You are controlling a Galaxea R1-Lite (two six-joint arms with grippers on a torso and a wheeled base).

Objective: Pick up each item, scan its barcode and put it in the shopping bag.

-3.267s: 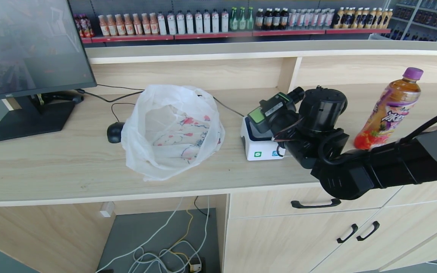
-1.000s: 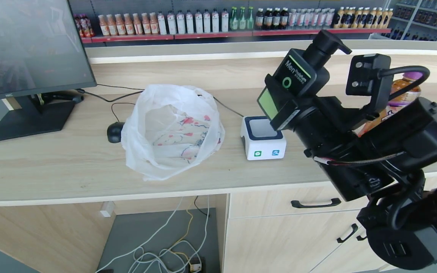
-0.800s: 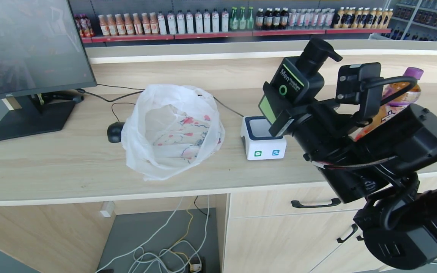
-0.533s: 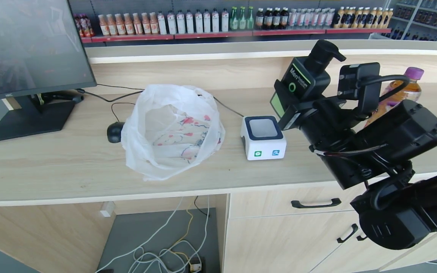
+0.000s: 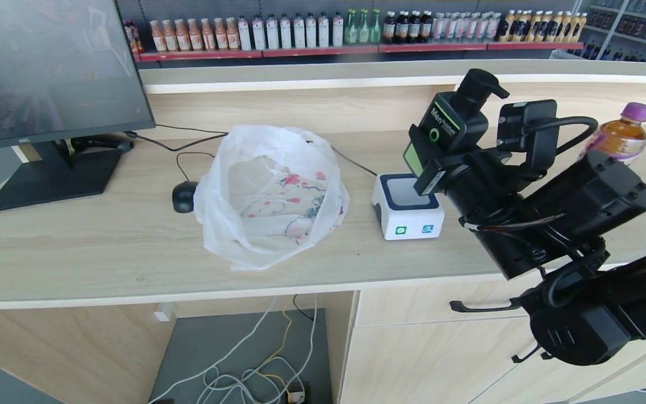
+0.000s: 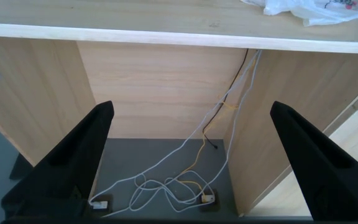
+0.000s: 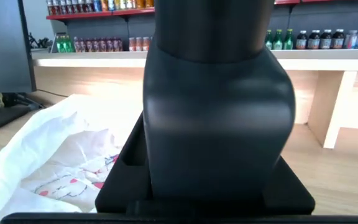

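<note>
My right gripper (image 5: pixel 451 164) is shut on a black pump bottle (image 5: pixel 445 124) with a green label. It holds the bottle tilted in the air just above the right edge of the white scanner (image 5: pixel 408 209). In the right wrist view the bottle (image 7: pixel 216 106) stands close before the camera, with the white shopping bag (image 7: pixel 42 168) beyond it. The bag (image 5: pixel 272 193) sits open on the counter left of the scanner. A tea bottle with a purple cap (image 5: pixel 619 134) stands at the far right. My left gripper (image 6: pixel 191 165) hangs open in front of the counter's edge, holding nothing.
A monitor (image 5: pixel 48 67) stands at the back left of the wooden counter (image 5: pixel 76 247), with a black mouse (image 5: pixel 184 196) beside the bag. Cables (image 6: pixel 185 186) lie on the floor under the counter. Drawers with black handles (image 5: pixel 483 306) are below the right side.
The camera has moved, so the whole head view has shifted right. The right gripper has lifted the pump bottle from lying low over the scanner to tilted upright above it.
</note>
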